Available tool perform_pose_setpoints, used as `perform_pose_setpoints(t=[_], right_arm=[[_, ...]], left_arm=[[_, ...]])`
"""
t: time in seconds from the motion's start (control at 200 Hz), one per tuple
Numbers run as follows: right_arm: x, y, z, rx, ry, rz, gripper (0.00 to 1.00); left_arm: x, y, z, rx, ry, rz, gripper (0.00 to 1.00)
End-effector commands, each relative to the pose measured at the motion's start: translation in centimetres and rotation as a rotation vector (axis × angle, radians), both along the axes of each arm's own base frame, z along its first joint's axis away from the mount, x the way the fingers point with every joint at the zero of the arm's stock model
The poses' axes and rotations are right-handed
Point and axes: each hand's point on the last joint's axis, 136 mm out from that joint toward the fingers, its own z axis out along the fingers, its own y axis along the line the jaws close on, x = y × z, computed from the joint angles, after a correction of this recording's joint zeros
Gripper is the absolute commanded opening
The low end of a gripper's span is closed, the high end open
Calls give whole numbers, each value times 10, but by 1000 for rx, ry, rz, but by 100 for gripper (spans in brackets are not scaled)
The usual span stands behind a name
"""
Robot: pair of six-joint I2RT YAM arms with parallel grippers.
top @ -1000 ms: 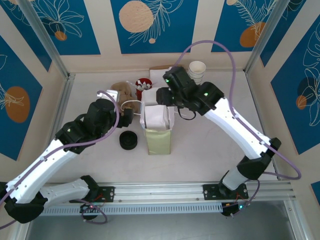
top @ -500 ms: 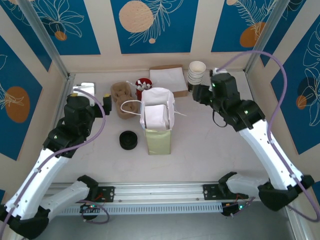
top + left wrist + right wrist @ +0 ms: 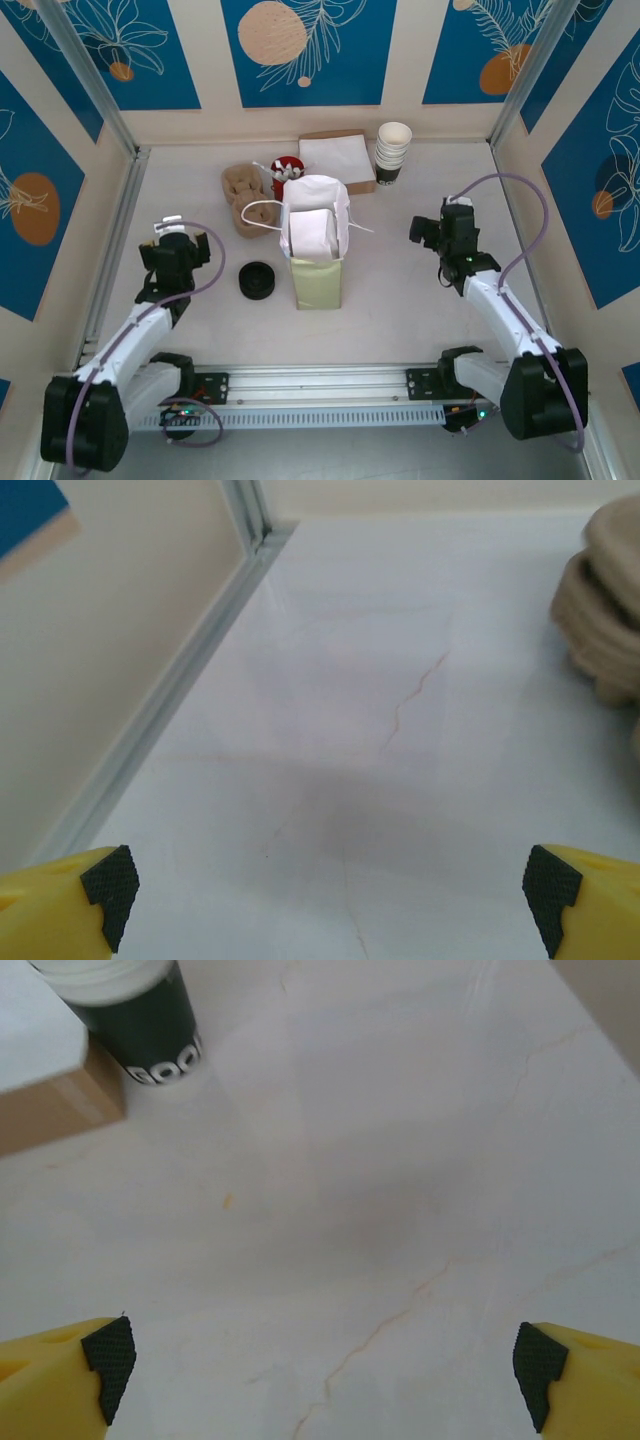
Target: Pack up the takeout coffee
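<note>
— The left end effector (image 3: 325, 885)?
— Spread wide over bare tabletop (image 3: 400, 630). The right end effector (image 3: 325, 1360) likewise gaped, empty.
— The takeout coffee?
— The cups stood stacked on the table. The bag (image 3: 316, 285) stood between both arms.

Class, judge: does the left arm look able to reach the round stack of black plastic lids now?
Probably yes: the open left gripper has only bare table between it and the stack of black plastic lids.

Bag (image 3: 316, 272) left of R end effector (image 3: 445, 225)
</note>
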Motion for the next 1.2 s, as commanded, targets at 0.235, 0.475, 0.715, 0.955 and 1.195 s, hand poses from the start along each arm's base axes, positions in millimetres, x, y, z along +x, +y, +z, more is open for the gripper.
perform_pose_setpoints(t=[0.235, 0.475, 0.715, 0.955, 1.195], right_arm=[[32, -8, -16, -25, -205, 54, 99], [43, 6, -23, -24, -291, 158, 99], [46, 26, -32, 3, -347, 270, 99], [56, 39, -52, 7, -307, 338, 99], [60, 34, -54, 60, -272, 343, 99]], left_arm=[[27, 3, -4, -54, -138, -9, 100], [38, 0, -16, -8, -153, -54, 100], [54, -13, -34, -44, -168, -127, 100], [59, -30, -41, -44, -165, -235, 100], [72, -37, -57, -23, -94, -258, 100]])
